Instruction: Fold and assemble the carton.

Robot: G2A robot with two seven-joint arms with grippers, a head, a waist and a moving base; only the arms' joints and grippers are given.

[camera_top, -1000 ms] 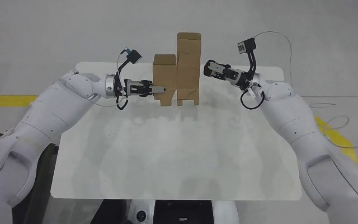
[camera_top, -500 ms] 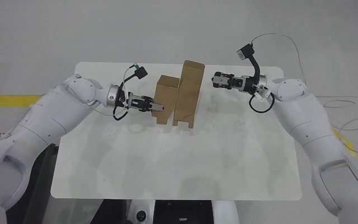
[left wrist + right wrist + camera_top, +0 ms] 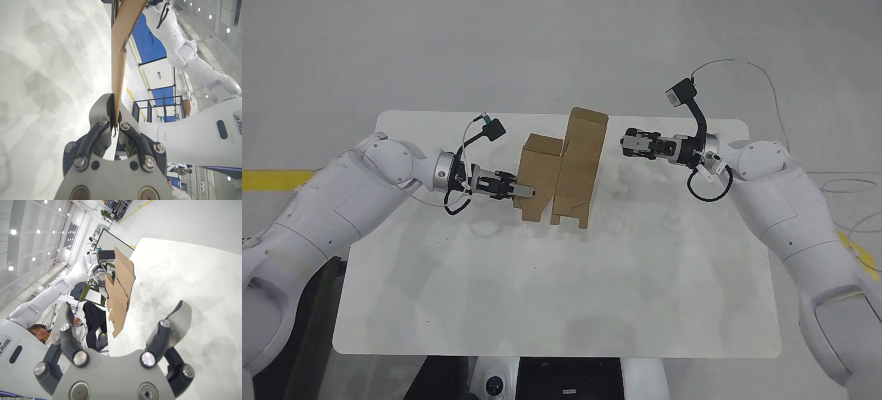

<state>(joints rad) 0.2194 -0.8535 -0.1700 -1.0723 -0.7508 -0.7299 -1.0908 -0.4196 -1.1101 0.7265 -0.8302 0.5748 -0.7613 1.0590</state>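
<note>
A flattened brown cardboard carton (image 3: 560, 180) is held in the air by my left gripper, broad face up and slightly tilted, over the back middle of the white table (image 3: 542, 290). My left gripper (image 3: 523, 191) is shut on the carton's left edge; in the left wrist view the carton (image 3: 121, 55) runs edge-on out from between the gripper (image 3: 114, 110). My right gripper (image 3: 626, 142) is open, to the right of the carton and apart from it. In the right wrist view the carton (image 3: 119, 291) is well beyond the open right gripper (image 3: 123, 312).
The table's front half (image 3: 552, 300) is bare white surface. The back edge (image 3: 442, 114) lies close behind the carton.
Over the last second the carton was tilted and shifted forward by my left gripper, and my right gripper drew back to the right. The last half second shows no change.
</note>
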